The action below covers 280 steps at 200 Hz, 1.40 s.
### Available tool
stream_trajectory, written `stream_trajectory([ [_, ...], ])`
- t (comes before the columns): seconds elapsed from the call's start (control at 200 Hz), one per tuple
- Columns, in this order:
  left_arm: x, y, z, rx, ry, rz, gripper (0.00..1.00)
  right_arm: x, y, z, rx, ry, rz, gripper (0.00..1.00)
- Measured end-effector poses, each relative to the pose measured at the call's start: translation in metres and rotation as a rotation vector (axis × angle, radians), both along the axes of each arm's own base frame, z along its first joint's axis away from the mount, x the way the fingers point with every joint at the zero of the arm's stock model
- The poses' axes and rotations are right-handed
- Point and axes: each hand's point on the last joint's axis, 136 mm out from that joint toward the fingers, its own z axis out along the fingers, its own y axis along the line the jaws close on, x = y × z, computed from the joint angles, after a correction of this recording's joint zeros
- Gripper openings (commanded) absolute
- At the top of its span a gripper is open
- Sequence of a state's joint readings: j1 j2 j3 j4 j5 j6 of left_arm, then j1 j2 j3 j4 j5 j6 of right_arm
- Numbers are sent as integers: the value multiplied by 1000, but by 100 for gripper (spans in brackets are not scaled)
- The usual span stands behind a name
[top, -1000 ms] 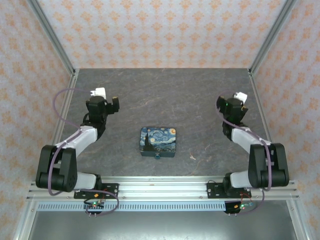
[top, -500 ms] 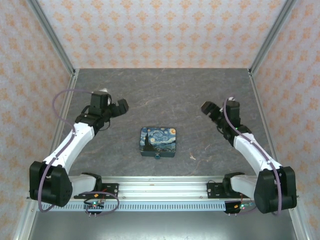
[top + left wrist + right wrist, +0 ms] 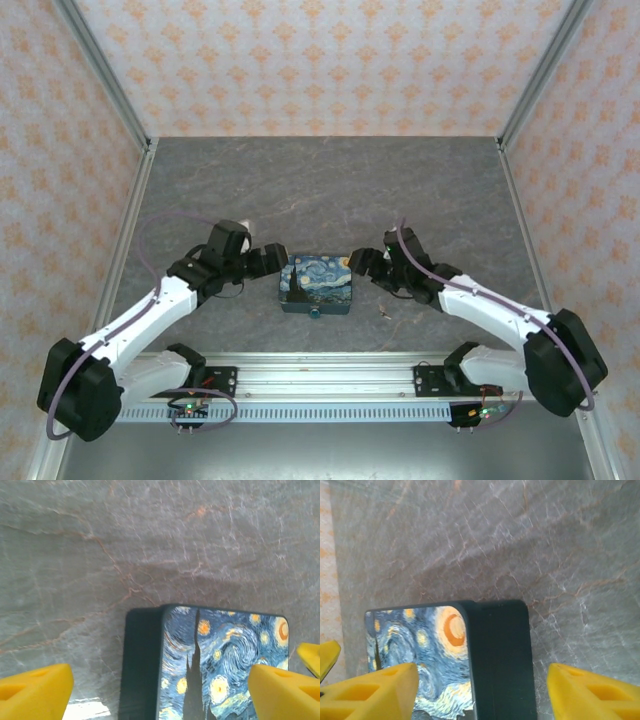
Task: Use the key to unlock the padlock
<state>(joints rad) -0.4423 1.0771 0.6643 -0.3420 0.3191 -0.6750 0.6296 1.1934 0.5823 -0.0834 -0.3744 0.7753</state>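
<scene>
The tiny teal padlock (image 3: pixel 316 312) hangs at the near face of the starry-night box (image 3: pixel 317 282) in the top view. The key (image 3: pixel 383 316), a pale sliver, lies on the table to the right of it. My left gripper (image 3: pixel 271 258) is at the box's left end and my right gripper (image 3: pixel 360 264) at its right end. In the left wrist view my left gripper (image 3: pixel 160 695) is open, its yellow fingers (image 3: pixel 32 692) straddling the box (image 3: pixel 220 665). My right gripper (image 3: pixel 482 695) is open likewise, with its fingers (image 3: pixel 592 695) either side of the box (image 3: pixel 500 660).
The grey stone-patterned table (image 3: pixel 330 190) is walled by patterned panels on three sides, with metal posts at the corners. The aluminium rail (image 3: pixel 320 375) carrying the arm bases runs along the near edge.
Both arms swung inward from the table's outer sides and came down to the two ends of the box. The right jaws narrowed somewhat, the left slightly.
</scene>
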Motion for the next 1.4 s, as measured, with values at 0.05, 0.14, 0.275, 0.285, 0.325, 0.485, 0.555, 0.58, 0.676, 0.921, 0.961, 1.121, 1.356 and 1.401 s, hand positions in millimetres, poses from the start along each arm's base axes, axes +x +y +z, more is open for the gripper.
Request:
stream_trajectory([
  [0.05,-3,-6,-6,-1,12,-13,87,-3,4,-10,-3,28,0,60],
  [0.14,-8,-15,-20,4,47,-34,85,-7,11,-23,-10,61,9,57],
  [0.275,-13,-31,-32,-3,79,-74,76,-2,21,-20,23,46,9,46],
  [0.285,-13,-32,-33,-4,79,-77,75,-2,22,-20,25,44,10,45],
  [0.325,-12,-36,-35,-9,84,-80,72,0,24,-19,34,37,11,41],
  [0.485,-5,-41,-50,-4,110,-70,64,9,33,-14,64,27,5,24],
  [0.555,5,-42,-49,-6,96,-54,64,18,31,-14,59,14,-22,20],
  [0.58,8,-43,-49,-6,95,-47,63,22,31,-14,56,11,-32,20],
  [0.676,25,-44,-48,10,81,-23,63,37,29,-13,40,-4,-69,19],
  [0.921,82,-57,-45,58,51,5,64,85,13,-11,13,-36,-192,19],
  [0.961,93,-61,-45,59,46,5,64,94,8,-11,10,-41,-214,20],
  [1.121,131,-70,-43,47,24,17,66,120,-5,-11,15,-48,-277,23],
  [1.356,141,-76,-43,14,12,20,71,129,-6,-13,33,-39,-290,55],
  [1.401,140,-78,-44,4,9,16,75,128,-6,-14,39,-28,-290,60],
])
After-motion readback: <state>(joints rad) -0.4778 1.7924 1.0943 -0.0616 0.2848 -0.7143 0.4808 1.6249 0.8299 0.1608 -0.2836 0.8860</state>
